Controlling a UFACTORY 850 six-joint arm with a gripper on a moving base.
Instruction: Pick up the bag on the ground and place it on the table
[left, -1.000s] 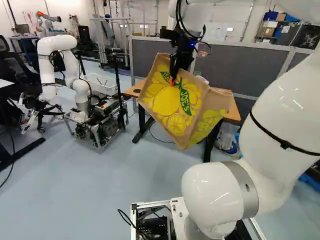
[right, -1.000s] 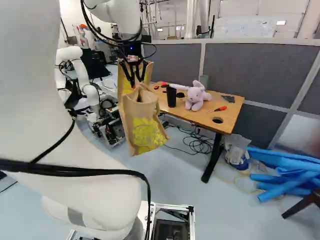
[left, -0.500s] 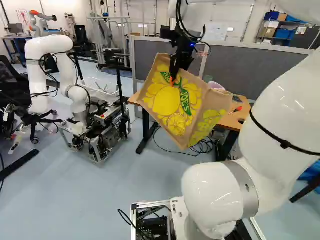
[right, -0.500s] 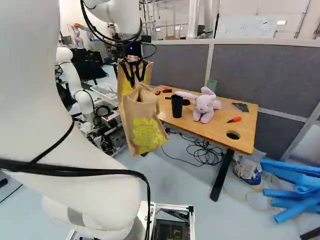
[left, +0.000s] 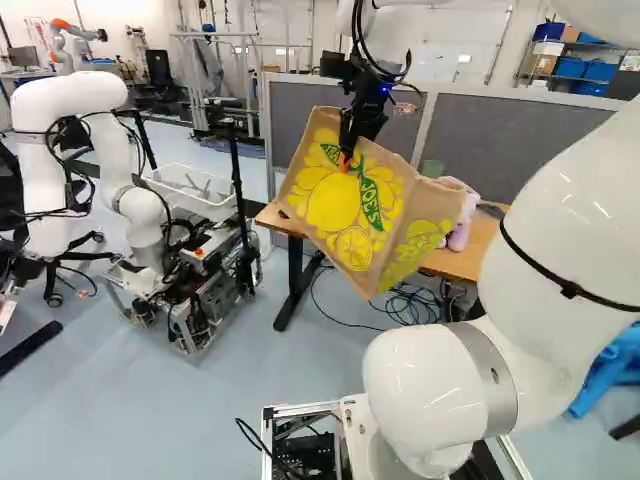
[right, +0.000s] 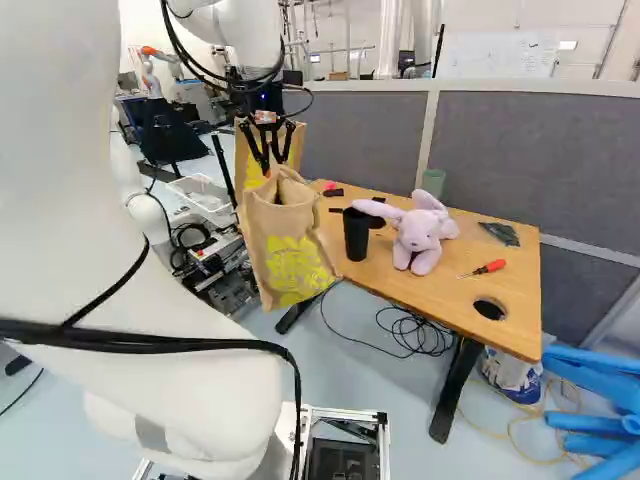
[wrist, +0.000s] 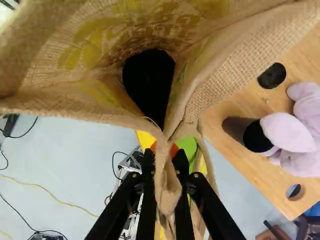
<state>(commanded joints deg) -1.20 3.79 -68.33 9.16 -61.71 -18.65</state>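
My gripper (right: 268, 168) hangs high in the right base view, pinching the burlap bag (right: 290, 255) with yellow print. In the left base view the bag (left: 335, 205) is held tilted, off the floor. At the wrist, the gripper (wrist: 166, 167) is shut on a fold of the bag's top; the bag (wrist: 245, 65) gapes open ahead of the fingers, with a dark inside. The wooden table (right: 430, 292) stands beyond and to the right of the bag in the right base view. The bag hides part of its near left side; whether they touch, I cannot tell.
On the table are a pink plush rabbit (right: 420, 240), a black cup (right: 356, 235) and a red-handled screwdriver (right: 490, 267). Grey partitions (right: 530, 160) rise behind. Another robot (left: 150, 230) is at left. Cables (right: 415, 335) and blue rolls (right: 590, 375) lie on the floor.
The base has moved: the table appears larger and farther right in the right base view, and the other robot farther left in the left one. The arm keeps its pose, bag still held.
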